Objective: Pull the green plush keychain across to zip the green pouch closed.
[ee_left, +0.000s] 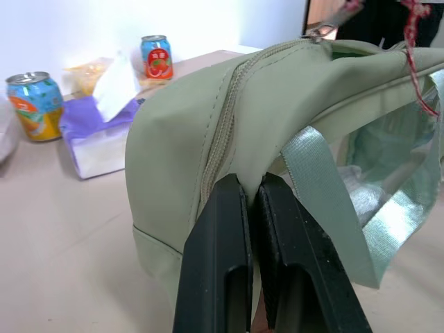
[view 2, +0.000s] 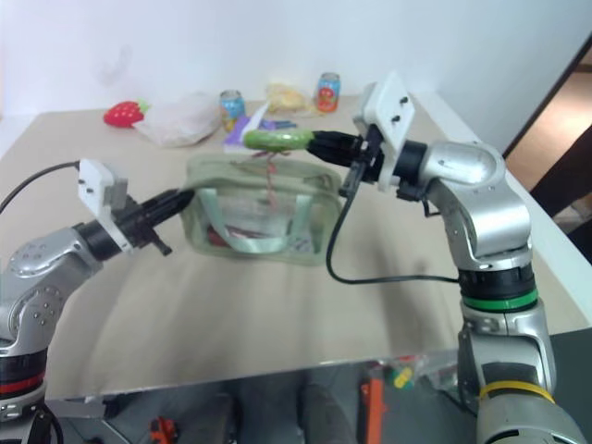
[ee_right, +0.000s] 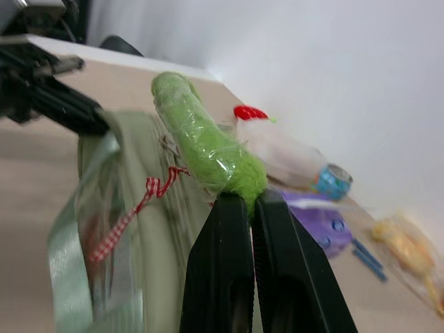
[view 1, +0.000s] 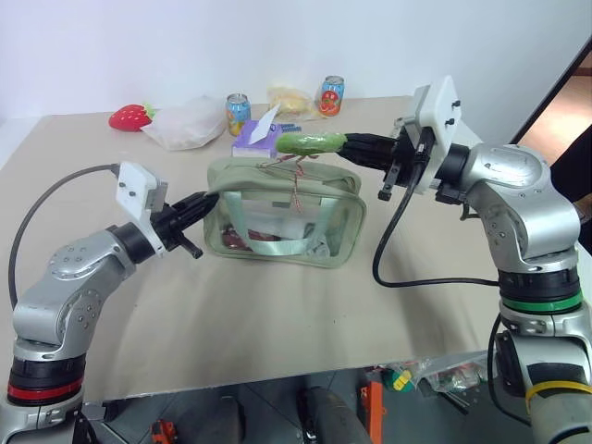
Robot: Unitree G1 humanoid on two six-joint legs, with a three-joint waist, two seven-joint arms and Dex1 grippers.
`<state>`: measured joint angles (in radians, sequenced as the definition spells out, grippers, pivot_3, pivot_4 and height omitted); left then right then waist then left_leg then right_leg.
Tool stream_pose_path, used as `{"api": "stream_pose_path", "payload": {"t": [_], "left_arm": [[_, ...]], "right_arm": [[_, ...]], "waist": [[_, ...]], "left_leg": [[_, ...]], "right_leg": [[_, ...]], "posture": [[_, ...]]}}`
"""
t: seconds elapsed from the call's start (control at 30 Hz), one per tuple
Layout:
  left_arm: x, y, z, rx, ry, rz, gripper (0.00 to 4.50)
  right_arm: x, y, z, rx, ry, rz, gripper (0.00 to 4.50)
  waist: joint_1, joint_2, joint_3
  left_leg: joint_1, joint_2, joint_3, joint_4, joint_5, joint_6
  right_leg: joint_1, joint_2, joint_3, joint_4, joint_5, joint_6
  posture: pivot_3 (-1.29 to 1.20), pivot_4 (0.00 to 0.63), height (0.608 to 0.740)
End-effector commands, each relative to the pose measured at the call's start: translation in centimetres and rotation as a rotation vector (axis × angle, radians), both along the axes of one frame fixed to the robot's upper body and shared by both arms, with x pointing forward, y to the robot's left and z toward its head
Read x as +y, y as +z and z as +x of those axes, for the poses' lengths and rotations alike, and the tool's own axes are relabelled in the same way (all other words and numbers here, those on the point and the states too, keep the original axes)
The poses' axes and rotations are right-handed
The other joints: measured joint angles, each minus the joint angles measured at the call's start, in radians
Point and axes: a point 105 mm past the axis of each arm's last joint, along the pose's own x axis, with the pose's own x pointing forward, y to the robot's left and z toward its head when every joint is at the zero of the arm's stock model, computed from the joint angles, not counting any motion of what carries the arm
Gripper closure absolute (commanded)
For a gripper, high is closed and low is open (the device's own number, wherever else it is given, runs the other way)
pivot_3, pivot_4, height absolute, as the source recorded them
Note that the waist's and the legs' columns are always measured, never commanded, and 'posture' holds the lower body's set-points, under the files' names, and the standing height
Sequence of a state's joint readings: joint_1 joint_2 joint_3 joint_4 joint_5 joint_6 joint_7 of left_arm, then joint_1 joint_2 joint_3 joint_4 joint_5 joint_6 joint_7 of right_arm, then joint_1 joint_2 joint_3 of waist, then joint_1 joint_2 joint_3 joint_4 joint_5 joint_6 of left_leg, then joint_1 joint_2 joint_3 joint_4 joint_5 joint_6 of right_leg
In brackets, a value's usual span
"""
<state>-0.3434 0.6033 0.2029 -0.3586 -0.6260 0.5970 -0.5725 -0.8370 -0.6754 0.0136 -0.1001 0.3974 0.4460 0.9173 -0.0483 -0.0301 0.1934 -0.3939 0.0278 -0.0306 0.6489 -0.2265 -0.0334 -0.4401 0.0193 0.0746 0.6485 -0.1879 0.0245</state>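
Pouch: the green pouch [view 1: 282, 222] stood upright on the bench [view 1: 277, 314], mid-surface, in front of a purple tissue box [view 1: 254, 141].
Left tool: the left tool [ee_left: 251, 198] was closed, pinching the fabric at the pouch's zipper end, nearest the robot's left.
Right tool: the right tool [ee_right: 251, 201] was clamped on one end of the green plush keychain [view 1: 310, 142], held above the pouch's top edge toward its right side.
Link: a red-and-white cord [ee_right: 149, 191] ran from the keychain down to the pouch top.
Zipper: teeth looked closed near the left grip; the slider's exact place could not be told.
Handling: the keychain looked soft, light and squashy, so a firm pinch near the cord end should pull straighter. The pouch was limp and needs anchoring at the end seam.
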Motion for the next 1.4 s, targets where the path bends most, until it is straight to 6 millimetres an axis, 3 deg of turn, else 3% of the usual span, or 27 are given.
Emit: {"api": "stream_pose_path", "payload": {"t": [0.03, 0.27, 0.43, 0.77, 0.87, 0.93, 1.03, 1.13, 1.27, 1.4], "left_arm": [[1.2, 1.0, 0.1, -0.050, 0.070, -0.005, 4.50], [1.6, 0.8, 0.3, -0.049, 0.103, -0.012, 4.50], [1.3, 0.6, 0.4, -0.063, 0.112, -0.005, 4.50], [0.7, 0.5, 0.4, -0.078, 0.126, -0.021, 4.50], [0.6, 0.5, 0.5, -0.081, 0.132, -0.029, 4.50], [0.6, 0.5, 0.5, -0.081, 0.131, -0.030, 4.50], [0.4, 0.3, 0.4, -0.054, 0.107, -0.045, 4.50], [0.0, -0.4, 0.0, -0.017, 0.076, -0.016, 4.50], [0.0, -0.2, -0.3, -0.019, 0.061, -0.030, 3.13], [0.9, 1.3, -0.5, -0.053, 0.045, -0.060, 3.00]], "right_arm": [[-5.2, 1.5, 0.8, -0.058, -0.192, 0.021, 4.48], [-10.0, -0.6, 1.8, -0.011, -0.437, 0.007, 4.48], [-11.5, -4.0, 2.5, 0.057, -0.603, -0.007, 4.48], [-6.7, -14.7, 0.5, 0.279, -0.647, -0.068, 4.48], [-6.7, -17.6, 0.5, 0.273, -0.675, -0.135, 4.48], [-7.0, -18.3, 0.9, 0.256, -0.707, -0.141, 4.48], [-7.3, -17.6, 1.6, 0.227, -0.737, -0.067, 4.48], [-6.9, -14.3, 2.1, 0.242, -0.690, 0.173, 4.48], [-6.6, -10.7, 1.9, 0.221, -0.597, 0.346, 3.25], [-7.2, -6.7, 0.5, 0.216, -0.474, 0.483, 2.17]], "waist": [[0.000, 0.000, 0.000], [0.000, 0.000, 0.000], [0.000, 0.000, 0.000], [0.000, -0.001, 0.000], [0.000, -0.001, 0.000], [0.000, -0.002, -0.001], [-0.001, -0.003, -0.002], [-0.001, -0.003, -0.002], [-0.001, -0.003, -0.002], [0.001, -0.003, -0.001]], "left_leg": [[0.000, 0.000, 0.000, 0.000, 0.000, 0.000], [0.000, 0.000, 0.000, 0.000, 0.000, 0.000], [0.000, 0.000, 0.001, 0.001, 0.000, 0.000], [0.000, 0.000, 0.001, 0.001, 0.000, 0.000], [0.000, -0.001, 0.002, 0.003, 0.000, 0.000], [0.000, -0.001, 0.003, 0.004, 0.000, 0.000], [0.001, -0.001, 0.003, 0.004, 0.000, 0.000], [0.001, 0.000, 0.003, 0.004, 0.000, 0.000], [0.001, -0.001, 0.003, 0.004, 0.000, 0.000], [0.000, -0.001, 0.002, 0.003, 0.000, 0.000]], "right_leg": [[0.000, 0.000, 0.000, 0.000, 0.000, 0.000], [0.000, 0.000, 0.000, -0.001, 0.000, 0.000], [0.000, 0.000, 0.001, 0.000, 0.000, -0.001], [0.000, 0.000, 0.002, 0.000, 0.001, 0.002], [0.001, 0.000, 0.003, -0.001, 0.000, 0.000], [0.001, 0.000, 0.003, -0.001, 0.000, 0.000], [0.001, 0.000, 0.004, -0.001, 0.000, 0.000], [0.001, 0.001, 0.004, 0.000, 0.000, 0.000], [0.001, 0.001, 0.005, -0.001, 0.001, 0.000], [0.001, 0.001, 0.005, -0.001, 0.001, 0.000]], "posture": [[0.00, 0.150, 0.740], [0.00, 0.150, 0.740], [0.00, 0.150, 0.740], [0.00, 0.150, 0.740], [0.00, 0.150, 0.740], [0.00, 0.150, 0.740], [0.00, 0.150, 0.740], [0.00, 0.150, 0.740], [0.00, 0.150, 0.740], [0.00, 0.150, 0.740]]}}
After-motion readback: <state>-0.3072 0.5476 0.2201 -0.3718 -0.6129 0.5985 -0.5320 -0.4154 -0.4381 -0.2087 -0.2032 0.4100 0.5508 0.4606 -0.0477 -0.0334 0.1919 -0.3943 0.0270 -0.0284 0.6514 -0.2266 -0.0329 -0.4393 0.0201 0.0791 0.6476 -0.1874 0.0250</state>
